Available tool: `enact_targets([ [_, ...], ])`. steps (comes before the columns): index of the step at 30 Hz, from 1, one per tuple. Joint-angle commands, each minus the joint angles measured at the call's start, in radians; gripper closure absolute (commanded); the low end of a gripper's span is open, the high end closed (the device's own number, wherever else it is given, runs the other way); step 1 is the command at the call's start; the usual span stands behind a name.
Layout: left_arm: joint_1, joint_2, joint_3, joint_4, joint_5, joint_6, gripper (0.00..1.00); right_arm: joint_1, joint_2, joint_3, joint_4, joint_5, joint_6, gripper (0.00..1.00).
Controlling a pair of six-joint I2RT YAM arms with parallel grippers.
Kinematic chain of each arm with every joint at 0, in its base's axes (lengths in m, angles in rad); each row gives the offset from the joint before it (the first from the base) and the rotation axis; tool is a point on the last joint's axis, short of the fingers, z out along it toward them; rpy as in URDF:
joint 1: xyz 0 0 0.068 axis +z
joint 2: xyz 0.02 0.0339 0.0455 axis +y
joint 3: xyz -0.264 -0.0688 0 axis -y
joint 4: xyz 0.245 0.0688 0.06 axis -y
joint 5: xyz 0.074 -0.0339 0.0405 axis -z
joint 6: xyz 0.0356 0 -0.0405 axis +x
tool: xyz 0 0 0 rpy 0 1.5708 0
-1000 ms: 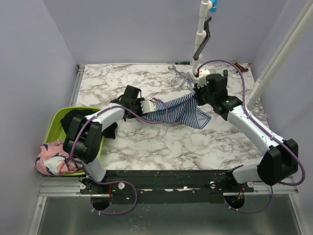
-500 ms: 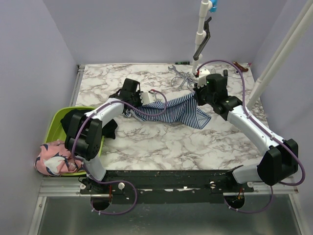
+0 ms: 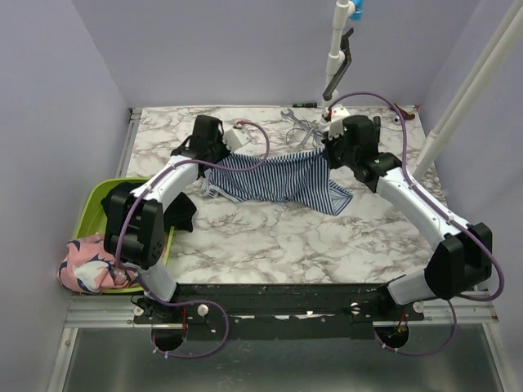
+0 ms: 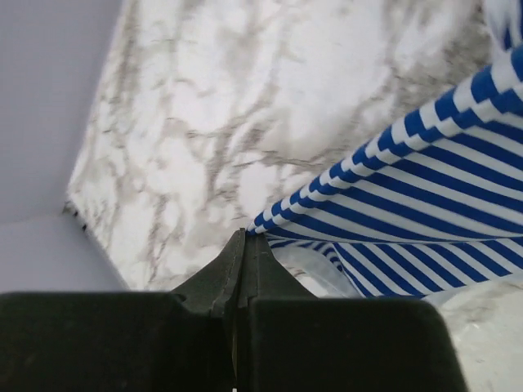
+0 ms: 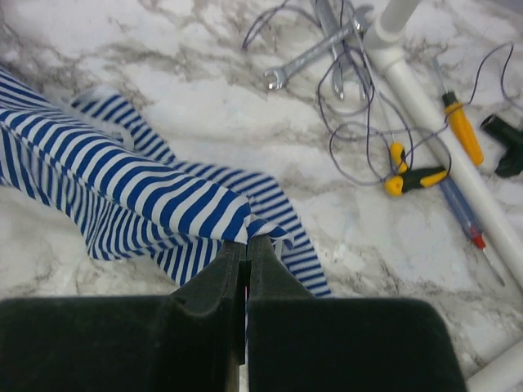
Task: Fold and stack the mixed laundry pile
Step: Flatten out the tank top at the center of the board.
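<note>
The left hand (image 4: 245, 245) was closed on the left corner of the striped garment (image 3: 274, 175), with the cloth's edge pinched at the tips of its two fingers. The right hand (image 5: 247, 245) was closed too, gripping a bunched fold at the garment's right end. The navy-and-white cloth hung spread between the two hands across the far middle of the marble desk (image 3: 270, 237). Its lower edge sagged toward the surface and one flap trailed out to the near right. At the desk's left edge sat a green basin (image 3: 100, 196). The black garment (image 3: 183, 214) spilled over the basin's right rim onto the desk, partly hidden behind the left arm. The pink garment (image 3: 86, 265) lay bunched at the basin's near left corner, well apart from the striped one. Just beyond the right hand, at the far side of the desk, lay a wrench (image 5: 306, 61), yellow-handled pliers (image 5: 417, 175), a screwdriver (image 5: 459, 126) and loose wires (image 5: 359, 122) beside a white pipe (image 5: 421, 90).
</note>
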Motion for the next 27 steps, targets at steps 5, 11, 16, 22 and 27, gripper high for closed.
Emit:
enact_targets([
  [5,0.126,-0.167,0.318,0.083,-0.154,-0.185,1.0,-0.027,0.229,0.526,-0.009,0.011,-0.041,0.99],
  [11,0.214,-0.256,0.58,-0.034,-0.054,-0.214,1.0,-0.036,0.389,1.066,-0.223,0.09,-0.118,0.99],
  [16,0.214,-0.405,0.402,-0.086,0.089,-0.172,1.0,-0.036,0.226,0.798,-0.198,0.0,-0.182,0.99],
  [22,0.213,-0.572,0.006,-0.121,0.215,-0.042,1.0,-0.016,0.001,0.305,-0.363,-0.217,-0.307,0.99],
  [27,0.202,-0.619,-0.238,-0.329,0.319,0.068,1.0,0.133,-0.132,-0.006,-0.528,-0.099,-0.394,0.99],
])
